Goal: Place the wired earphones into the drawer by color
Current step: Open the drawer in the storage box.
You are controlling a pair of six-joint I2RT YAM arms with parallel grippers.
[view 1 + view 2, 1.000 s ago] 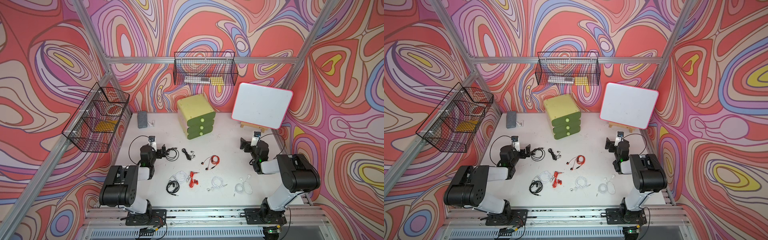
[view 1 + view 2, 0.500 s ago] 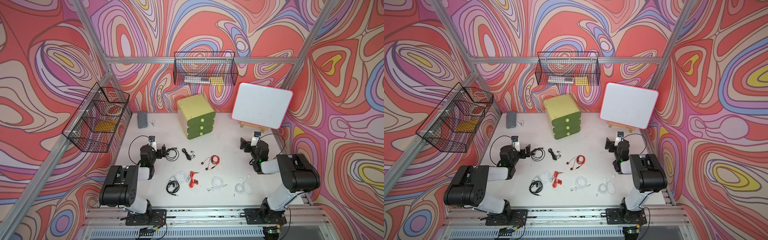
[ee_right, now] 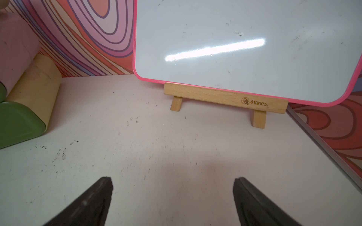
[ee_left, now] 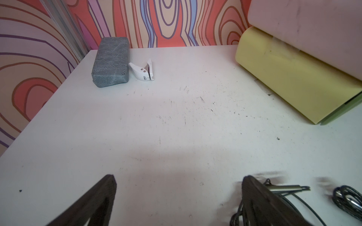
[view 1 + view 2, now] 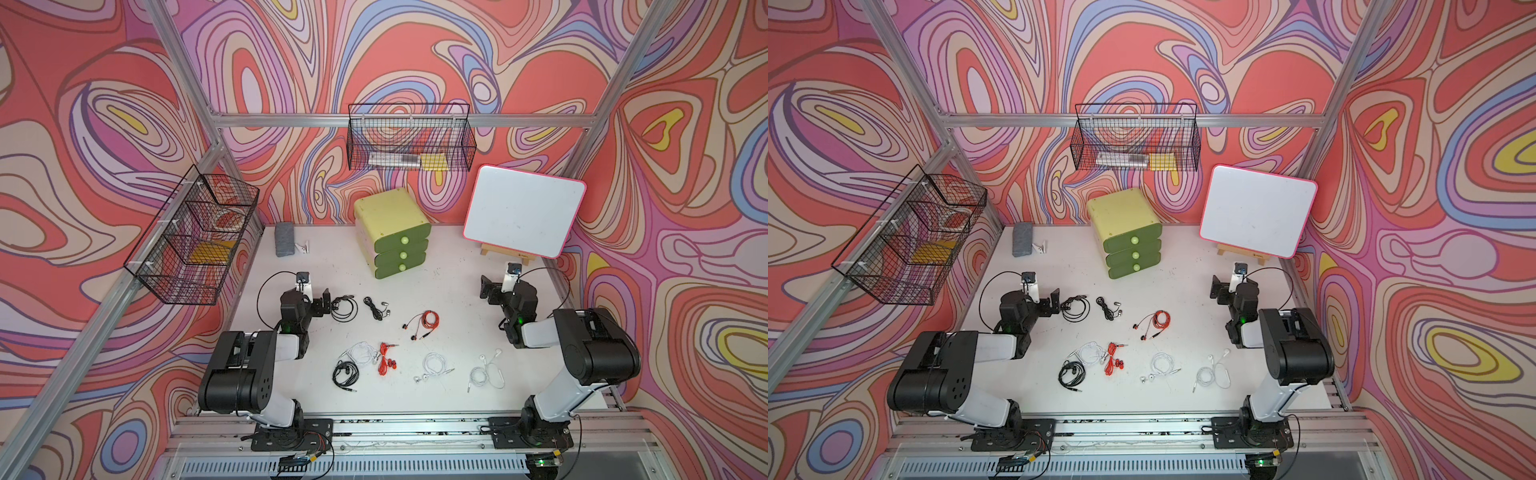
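Several wired earphones lie coiled on the white table: black sets (image 5: 345, 308) (image 5: 376, 307) (image 5: 345, 374), red sets (image 5: 426, 322) (image 5: 386, 363) and white sets (image 5: 361, 353) (image 5: 434, 365) (image 5: 484, 374). The green and yellow drawer unit (image 5: 392, 232) stands at the back with all three drawers shut. My left gripper (image 5: 306, 300) (image 4: 179, 187) rests low and open, with nothing between its fingers. One finger (image 4: 254, 195) sits right beside a black set (image 4: 284, 189). My right gripper (image 5: 508, 291) (image 3: 173, 187) is open and empty, facing the whiteboard.
A pink-framed whiteboard (image 5: 523, 210) on a wooden stand (image 3: 225, 97) fills the back right. A grey eraser (image 5: 284, 244) and a white clip (image 5: 302, 248) lie at the back left. Wire baskets hang on the back wall (image 5: 409, 143) and the left wall (image 5: 195, 237).
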